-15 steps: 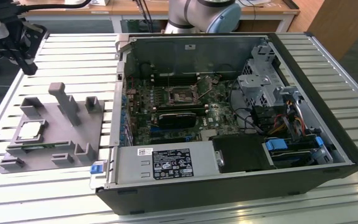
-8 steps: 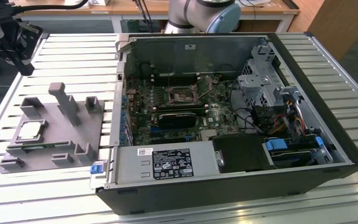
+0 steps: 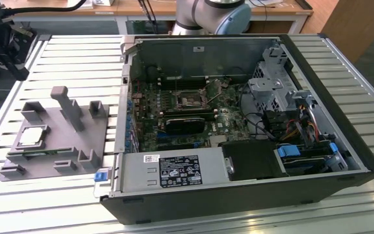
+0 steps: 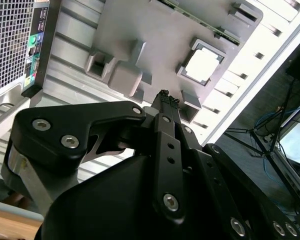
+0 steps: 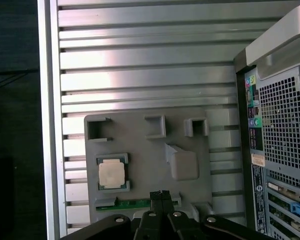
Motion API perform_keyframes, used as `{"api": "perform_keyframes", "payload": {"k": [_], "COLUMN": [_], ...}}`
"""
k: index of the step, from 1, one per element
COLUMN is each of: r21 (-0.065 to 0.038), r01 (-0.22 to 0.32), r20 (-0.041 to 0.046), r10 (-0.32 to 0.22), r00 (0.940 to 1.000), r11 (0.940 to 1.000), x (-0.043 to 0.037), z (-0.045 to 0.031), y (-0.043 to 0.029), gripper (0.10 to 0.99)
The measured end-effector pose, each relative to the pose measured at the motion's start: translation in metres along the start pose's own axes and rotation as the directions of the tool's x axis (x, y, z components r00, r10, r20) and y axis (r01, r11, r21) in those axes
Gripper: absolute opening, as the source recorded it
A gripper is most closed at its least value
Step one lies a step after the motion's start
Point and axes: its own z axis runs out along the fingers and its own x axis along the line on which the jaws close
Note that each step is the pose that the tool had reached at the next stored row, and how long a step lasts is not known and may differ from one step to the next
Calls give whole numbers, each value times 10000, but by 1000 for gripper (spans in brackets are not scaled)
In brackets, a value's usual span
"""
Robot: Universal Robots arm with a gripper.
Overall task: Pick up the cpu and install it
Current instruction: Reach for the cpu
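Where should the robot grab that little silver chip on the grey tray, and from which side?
Probably from straight above, pinching two opposite edges. The cpu lies flat, shiny face up, in a shallow framed pocket of the grey holder, so its thin rim is the likeliest grip.

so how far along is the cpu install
Nothing looks done yet. The cpu sits in its pocket on the grey holder, beside the open computer case. In hand: nothing. In the first wrist view the hand hangs above the holder with its fingers together, apart from the cpu. Left: both the pickup and the install inside the case.
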Motion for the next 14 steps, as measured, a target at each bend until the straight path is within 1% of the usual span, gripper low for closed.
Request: {"api": "perform_keyframes", "payload": {"k": [3,9,14], "r21": [2,1,1], "r01": [1,0,0], "r20": [-3,-3,-6], "r10": [-1,0,0], "r00": [10000,10000,10000], "r11": [10000,10000,10000], "x": [95,364,524], "z": [2,13,21], "y": [-24,-46,-59], "gripper": [106,106,106]}}
